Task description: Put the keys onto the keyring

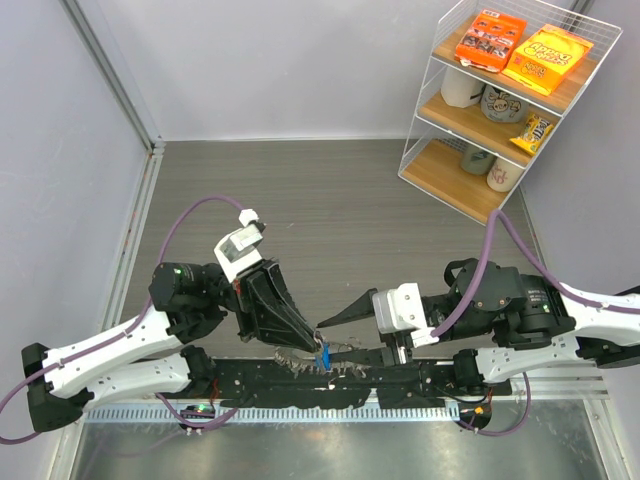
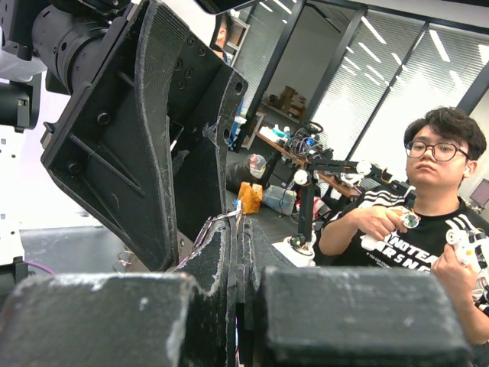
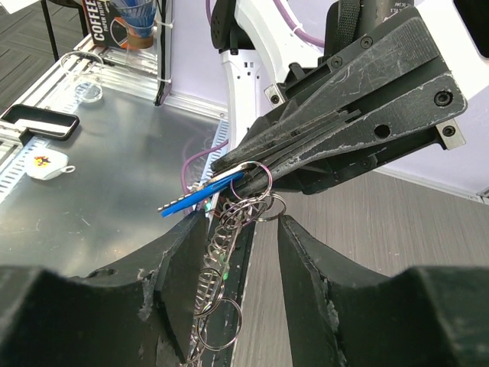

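The blue key point(image 3: 197, 199) is clamped in the fully closed tips of your left gripper point(image 3: 238, 170), over the near table edge. The keyring point(image 3: 256, 205) hangs just under those tips, with more rings dangling below. Your right gripper point(image 3: 243, 222) is partly open and holds nothing, with one finger on either side of the dangling rings. At far right, the wire shelf point(image 1: 415, 135) holds orange boxes point(image 1: 545, 58) on top, with mugs point(image 1: 500, 100) and a snack packet point(image 1: 536, 130) below.

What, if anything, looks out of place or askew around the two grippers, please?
The shut left gripper pinches a slim blue key, which juts sideways; a chain of linked silvery metal rings dangles below it between the fingers of the open right gripper. Nothing looks spilled or broken.
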You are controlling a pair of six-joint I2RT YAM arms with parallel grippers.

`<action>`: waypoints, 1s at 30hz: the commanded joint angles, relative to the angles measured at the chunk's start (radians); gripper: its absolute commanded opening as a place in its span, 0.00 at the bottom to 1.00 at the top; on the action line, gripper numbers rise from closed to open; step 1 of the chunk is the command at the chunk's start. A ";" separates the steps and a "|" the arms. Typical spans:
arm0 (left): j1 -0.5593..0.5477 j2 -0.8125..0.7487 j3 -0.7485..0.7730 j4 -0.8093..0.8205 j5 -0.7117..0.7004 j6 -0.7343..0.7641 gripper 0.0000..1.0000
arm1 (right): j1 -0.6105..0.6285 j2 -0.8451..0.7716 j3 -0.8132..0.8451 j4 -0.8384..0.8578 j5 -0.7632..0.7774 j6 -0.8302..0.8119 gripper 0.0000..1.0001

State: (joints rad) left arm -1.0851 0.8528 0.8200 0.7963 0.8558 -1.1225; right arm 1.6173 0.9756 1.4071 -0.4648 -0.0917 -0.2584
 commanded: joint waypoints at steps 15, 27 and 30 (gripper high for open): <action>-0.001 -0.037 0.028 0.089 -0.015 -0.007 0.00 | 0.012 -0.028 -0.010 0.063 0.036 0.004 0.22; -0.001 -0.051 0.007 0.112 -0.011 -0.014 0.00 | 0.013 -0.078 -0.054 0.140 0.040 -0.010 0.06; 0.001 -0.057 -0.001 0.123 -0.006 -0.017 0.00 | 0.015 -0.095 -0.071 0.166 0.027 -0.019 0.06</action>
State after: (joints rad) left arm -1.0843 0.8333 0.8158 0.8078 0.8471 -1.1225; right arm 1.6283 0.9169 1.3472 -0.3775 -0.0765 -0.2600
